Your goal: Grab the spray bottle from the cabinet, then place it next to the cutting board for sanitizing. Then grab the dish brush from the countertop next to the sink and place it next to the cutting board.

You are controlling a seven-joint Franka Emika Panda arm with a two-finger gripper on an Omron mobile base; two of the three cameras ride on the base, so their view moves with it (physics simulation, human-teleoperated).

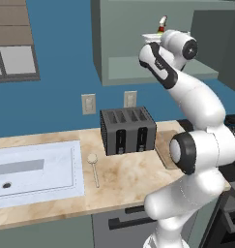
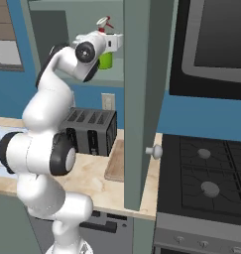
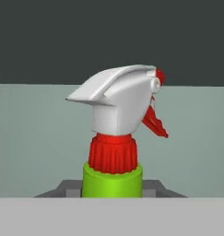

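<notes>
The green spray bottle (image 3: 115,115) with its white-and-red trigger nozzle stands upright inside the grey-green cabinet (image 1: 133,63). My gripper (image 3: 112,189) is shut on its green neck, one dark fingertip on each side. In the right base view the gripper (image 2: 113,42) is at the bottle (image 2: 106,59) on the shelf, behind the open cabinet door (image 2: 142,99). From the left base camera, just the nozzle (image 1: 162,22) shows above my hand. The cutting board (image 1: 165,145) lies right of the toaster. The dish brush (image 1: 94,167) lies on the countertop (image 1: 124,179) beside the sink (image 1: 32,169).
A black toaster (image 1: 127,131) stands at the back of the counter, below my raised arm. The open cabinet door hangs over the counter's right end. A stove (image 2: 206,178) lies to the right, with a microwave (image 2: 216,39) above it.
</notes>
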